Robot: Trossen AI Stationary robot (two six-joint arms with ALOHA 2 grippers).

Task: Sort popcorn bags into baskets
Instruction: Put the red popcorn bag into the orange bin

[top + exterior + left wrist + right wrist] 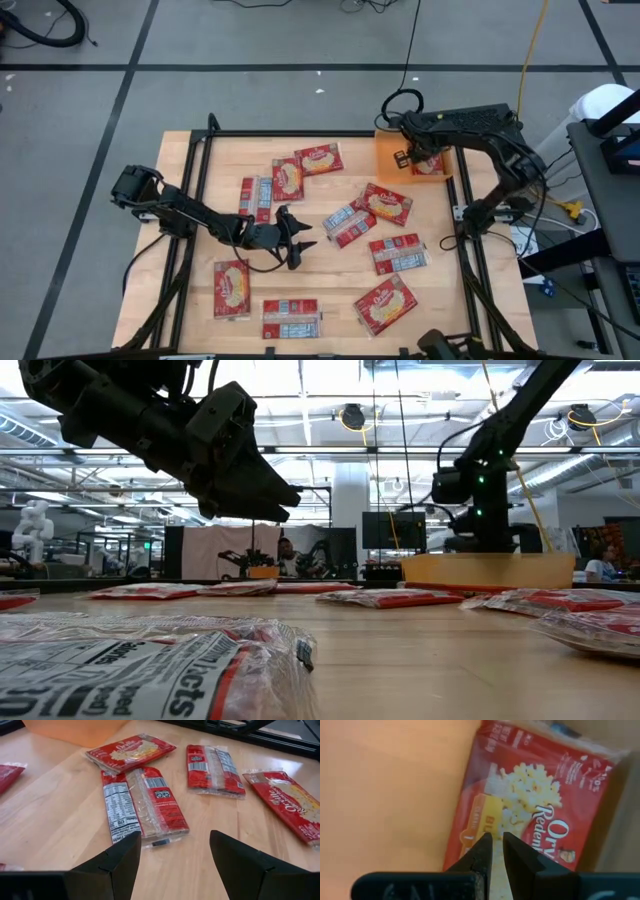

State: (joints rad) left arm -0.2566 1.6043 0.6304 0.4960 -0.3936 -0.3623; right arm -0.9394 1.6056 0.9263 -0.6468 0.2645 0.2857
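Note:
Several red popcorn bags lie flat and scattered on the wooden table, among them a label-side-up bag (145, 805) with its far end under a picture-side-up bag (130, 752). My left gripper (303, 240) (172, 855) hovers open above the table's middle, just short of that bag's near end. The orange basket (390, 160) (490, 570) stands at the far right corner. One bag (430, 165) (530, 805) lies picture side up on its floor, against one wall. My right gripper (497, 840) (408, 158) hangs shut over that bag, pointing down, with part of the bag between its fingers.
More bags lie near the table's front edge (231, 288) (290, 318) (385, 303) and right of centre (398, 252) (387, 203). Black frame rails (195, 190) run along the table's sides. Grey floor shows to the left of the left arm.

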